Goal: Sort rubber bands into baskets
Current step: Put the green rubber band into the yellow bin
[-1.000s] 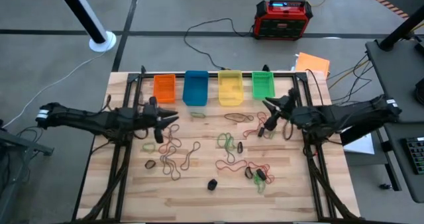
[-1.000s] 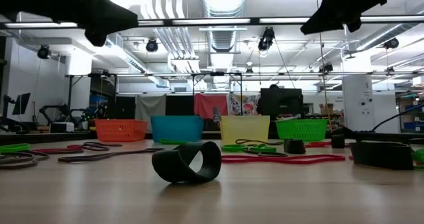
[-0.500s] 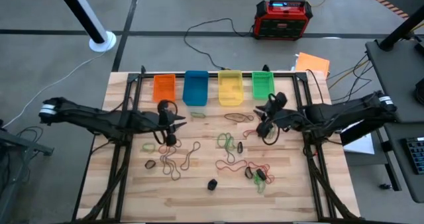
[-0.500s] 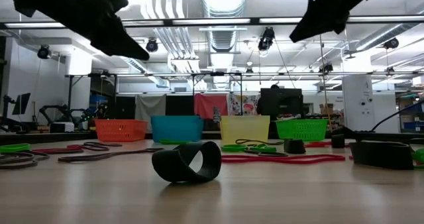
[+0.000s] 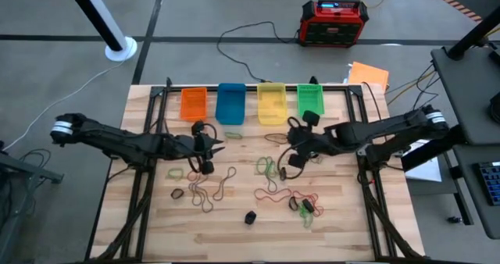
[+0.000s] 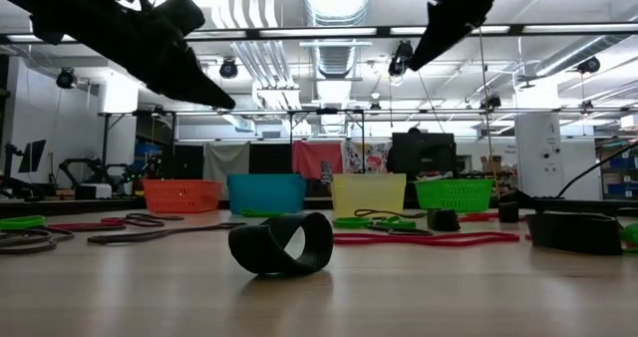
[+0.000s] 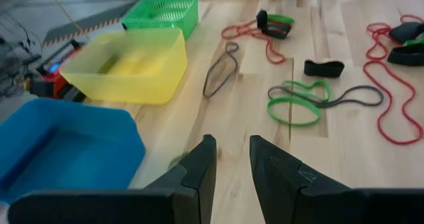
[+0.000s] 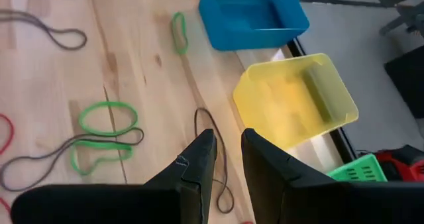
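Observation:
Many rubber bands lie loose on the wooden table: a small green one near the blue basket, a brown loop, green ones, red ones and a black one at the front. The orange, blue, yellow and green baskets stand in a row along the far edge. My left gripper hovers in front of the blue basket, and my right gripper hovers in front of the yellow one. Both are empty, each with a narrow gap between its fingers.
The black frame rails run under both arms along the table's left and right sides. A red-black box and cables lie on the floor beyond the far edge. An orange sheet lies at the far right corner.
My left gripper has gone toward the table's right edge, to in front of the blue basket. My right gripper has gone toward the table's left edge, to in front of the yellow basket. The rubber bands and baskets have stayed where they were.

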Robot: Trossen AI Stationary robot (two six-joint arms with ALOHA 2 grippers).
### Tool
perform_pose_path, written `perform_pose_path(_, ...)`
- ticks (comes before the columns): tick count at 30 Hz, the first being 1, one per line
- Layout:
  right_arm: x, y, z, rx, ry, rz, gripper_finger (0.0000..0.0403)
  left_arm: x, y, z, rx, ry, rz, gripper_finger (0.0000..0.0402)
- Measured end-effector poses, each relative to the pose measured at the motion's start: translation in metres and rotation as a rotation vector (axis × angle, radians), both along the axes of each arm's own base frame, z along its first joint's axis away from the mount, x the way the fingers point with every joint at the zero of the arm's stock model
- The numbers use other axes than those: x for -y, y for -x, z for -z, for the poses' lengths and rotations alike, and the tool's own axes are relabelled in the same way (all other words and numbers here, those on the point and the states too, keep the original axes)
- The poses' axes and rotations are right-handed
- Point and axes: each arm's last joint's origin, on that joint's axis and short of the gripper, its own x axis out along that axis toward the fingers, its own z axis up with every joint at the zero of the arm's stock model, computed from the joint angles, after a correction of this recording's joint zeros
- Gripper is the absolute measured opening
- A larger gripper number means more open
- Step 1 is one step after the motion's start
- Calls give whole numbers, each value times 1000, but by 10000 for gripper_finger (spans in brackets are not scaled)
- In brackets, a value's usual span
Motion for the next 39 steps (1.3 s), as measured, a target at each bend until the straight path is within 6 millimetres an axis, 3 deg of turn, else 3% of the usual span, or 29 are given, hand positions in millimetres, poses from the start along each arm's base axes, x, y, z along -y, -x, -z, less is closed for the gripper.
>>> perform_pose_path(8,-2,-23,22,-135,-20,-107,68,3,-9,13,17,88,50,77)
perform_pose_path(16,-1,-29,35,-183,-103,-164,68,7,-4,35,15,190,80,77)
perform_pose_path(22,-1,-28,43,-186,-104,-164,68,7,5,46,26,231,69,77)
perform_pose_path(31,3,-25,86,-85,-86,-186,68,10,5,48,27,245,102,77)
perform_pose_path(39,7,-17,102,-118,-30,-193,68,23,10,54,-23,303,151,77)
